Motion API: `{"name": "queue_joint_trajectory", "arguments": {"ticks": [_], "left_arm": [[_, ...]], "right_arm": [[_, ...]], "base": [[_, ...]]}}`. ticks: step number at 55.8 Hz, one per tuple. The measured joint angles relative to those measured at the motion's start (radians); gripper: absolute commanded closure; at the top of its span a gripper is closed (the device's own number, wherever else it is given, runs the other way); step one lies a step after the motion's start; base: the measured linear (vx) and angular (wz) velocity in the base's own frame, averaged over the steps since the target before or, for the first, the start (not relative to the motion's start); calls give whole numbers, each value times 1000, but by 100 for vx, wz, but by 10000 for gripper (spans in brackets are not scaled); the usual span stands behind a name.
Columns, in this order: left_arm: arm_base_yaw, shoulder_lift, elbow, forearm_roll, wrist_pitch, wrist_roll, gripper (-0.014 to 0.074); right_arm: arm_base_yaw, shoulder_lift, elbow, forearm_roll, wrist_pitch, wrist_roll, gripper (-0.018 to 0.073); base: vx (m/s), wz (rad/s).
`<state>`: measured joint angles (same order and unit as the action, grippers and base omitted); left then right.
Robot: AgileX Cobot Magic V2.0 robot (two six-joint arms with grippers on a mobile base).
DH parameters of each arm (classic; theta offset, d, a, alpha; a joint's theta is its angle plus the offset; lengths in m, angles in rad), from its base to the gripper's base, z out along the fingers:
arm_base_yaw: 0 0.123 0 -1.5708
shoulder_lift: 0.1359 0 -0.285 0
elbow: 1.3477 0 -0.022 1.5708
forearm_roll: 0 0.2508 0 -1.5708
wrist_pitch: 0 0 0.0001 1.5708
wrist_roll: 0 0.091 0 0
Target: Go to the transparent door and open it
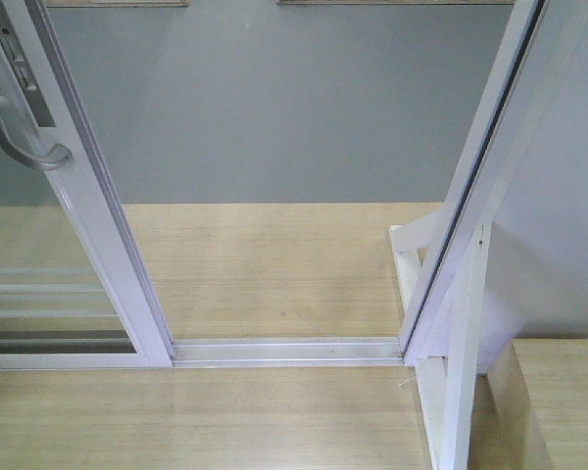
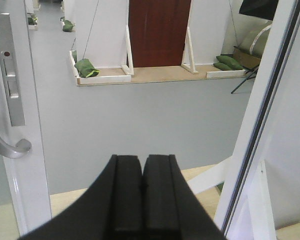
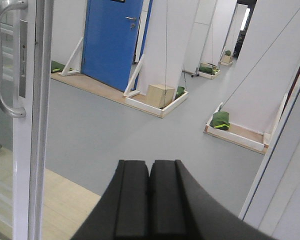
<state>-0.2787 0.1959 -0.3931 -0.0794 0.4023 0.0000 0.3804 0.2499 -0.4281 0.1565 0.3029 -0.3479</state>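
Observation:
The transparent door (image 1: pixel 39 284) stands slid to the left, its white frame edge (image 1: pixel 108 225) leaving a wide gap to the right jamb (image 1: pixel 480 186). Its curved grey handle (image 1: pixel 20 127) sits at the upper left; it also shows in the left wrist view (image 2: pixel 7 145) and in the right wrist view (image 3: pixel 5 65). Thin white bars cross the lower glass (image 1: pixel 39 313). My left gripper (image 2: pixel 142 162) is shut and empty, facing the gap. My right gripper (image 3: pixel 150 167) is shut and empty, to the right of the door edge (image 3: pixel 32 125).
A metal floor track (image 1: pixel 289 350) runs across the gap. Wooden platform floor (image 1: pixel 274 264) lies on both sides of it, then grey floor (image 1: pixel 274 108). A white brace and a wooden step (image 1: pixel 559 392) stand at the right. Far off are a blue door (image 3: pixel 112 40) and a brown door (image 2: pixel 157 30).

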Motion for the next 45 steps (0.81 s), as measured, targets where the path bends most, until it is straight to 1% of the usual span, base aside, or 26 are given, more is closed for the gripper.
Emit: {"name": "queue_joint_trajectory", "arguments": {"ticks": [17, 22, 25, 28, 34, 39, 45], "left_arm": [[0, 0, 0, -1, 0, 0, 599], [8, -13, 0, 26, 2, 10, 599], [31, -20, 2, 35, 2, 15, 599], [68, -26, 20, 40, -3, 18, 599], [127, -43, 90, 42, -21, 19, 599], [149, -74, 177, 25, -53, 19, 599], [157, -137, 294, -6, -140, 20, 599]], "right_arm": [[0, 0, 0, 1, 0, 0, 565], [0, 0, 0, 1, 0, 0, 565], [0, 0, 0, 1, 0, 0, 565], [0, 0, 0, 1, 0, 0, 565], [0, 0, 0, 1, 0, 0, 565], [0, 0, 0, 1, 0, 0, 565], [0, 0, 0, 1, 0, 0, 565]], "base": [[0, 0], [0, 0], [0, 0], [0, 0], [0, 0], [0, 0], [0, 0]]}}
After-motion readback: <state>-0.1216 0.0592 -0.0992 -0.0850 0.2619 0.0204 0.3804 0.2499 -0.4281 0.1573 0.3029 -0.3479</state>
